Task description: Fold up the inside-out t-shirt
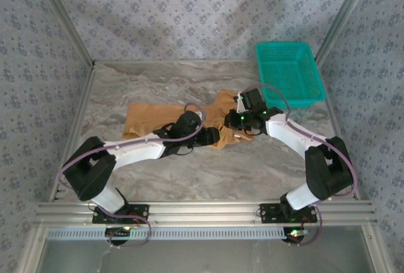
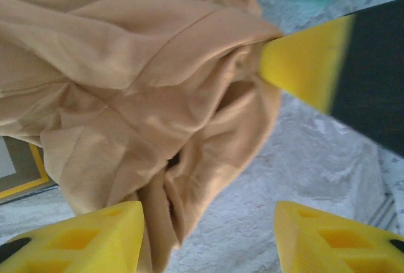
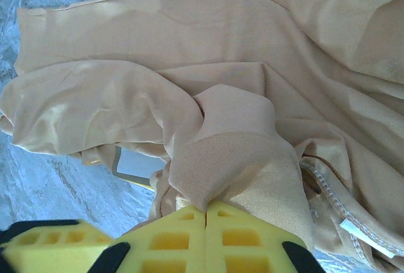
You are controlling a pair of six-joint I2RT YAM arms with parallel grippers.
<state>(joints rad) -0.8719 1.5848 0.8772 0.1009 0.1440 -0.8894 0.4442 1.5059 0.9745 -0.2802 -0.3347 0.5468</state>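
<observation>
The inside-out t-shirt (image 1: 151, 116) is tan cloth lying crumpled across the middle of the marble table, with a small white label (image 3: 350, 227) at its hem. My right gripper (image 1: 235, 121) is shut on a raised bunch of the shirt (image 3: 233, 153), the yellow jaws pressed together (image 3: 206, 213). My left gripper (image 1: 214, 136) sits just beside it at the shirt's near right edge. Its yellow fingers (image 2: 82, 238) stand apart, my left gripper (image 2: 208, 241) open over bare table, a hanging fold of the shirt (image 2: 158, 210) brushing the left finger. The right gripper's fingertip (image 2: 303, 65) pinches the cloth above.
A teal mesh basket (image 1: 290, 74) stands at the back right, near the right arm (image 1: 315, 153). The table (image 1: 208, 172) shows bare marble in front of the shirt and to its left. Metal frame rails border the sides and near edge.
</observation>
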